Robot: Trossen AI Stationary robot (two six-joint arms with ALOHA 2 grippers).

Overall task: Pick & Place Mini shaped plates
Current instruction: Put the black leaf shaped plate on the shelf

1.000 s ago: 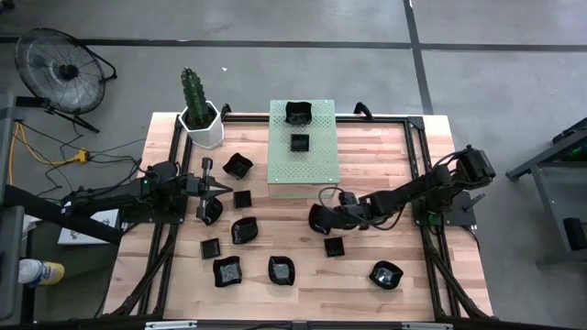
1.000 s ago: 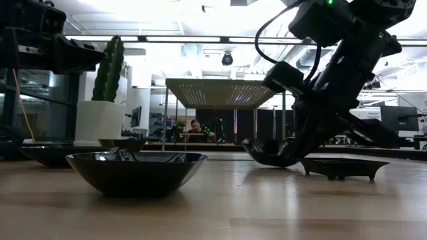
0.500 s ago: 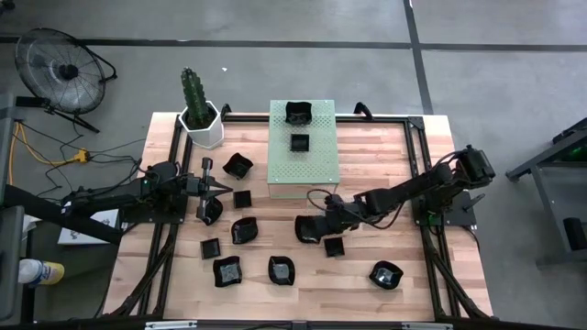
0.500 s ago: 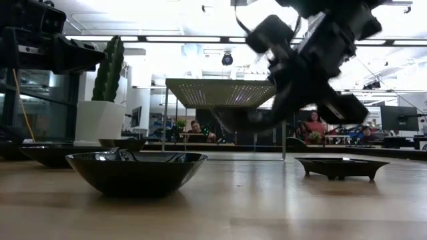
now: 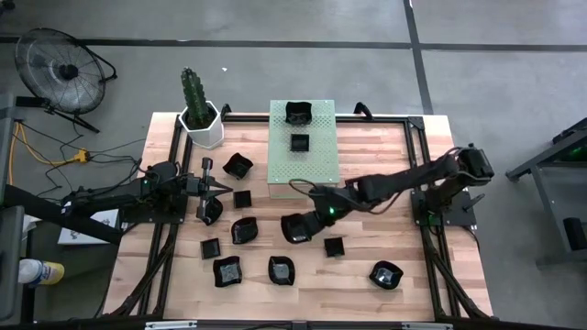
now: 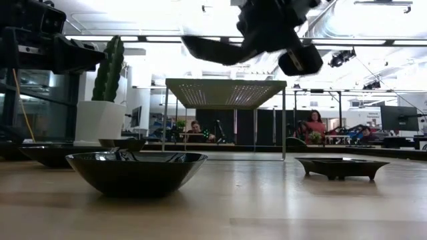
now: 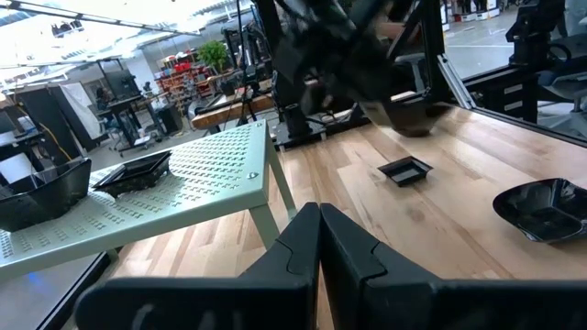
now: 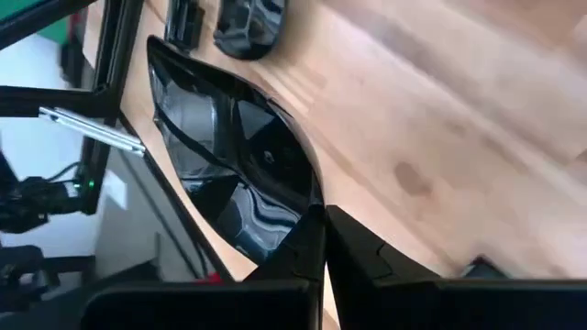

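One glossy black dish (image 5: 295, 228) hangs clamped by its rim in the right gripper (image 5: 312, 220), lifted clear of the table (image 5: 394, 192), just in front of the pale green perforated block's (image 5: 304, 165) near edge. Seen level in the low view it is a shallow, thin-walled shell (image 6: 213, 50), raised well above the block's top, its long axis near horizontal and tilted a little, the free rim reaching away from the fingers toward the cactus (image 6: 109, 69) side. The right wrist view shows its mirror-bright hollow (image 8: 234, 151) with faceted walls, the rim pinched between that arm's two closed fingers (image 8: 298, 252).

Two more dishes sit on the block: a deep one (image 5: 298, 113) at its far end and a small square one (image 5: 300, 142) nearer its middle. The remaining black dishes lie scattered on the wood in front of and to the left of the block, square (image 5: 334, 246) and wavy-edged (image 5: 385, 274) alike.

The left gripper (image 5: 215, 188) waits to the left of the block, fingers pressed together on nothing, just beside a small square dish (image 5: 242, 198).
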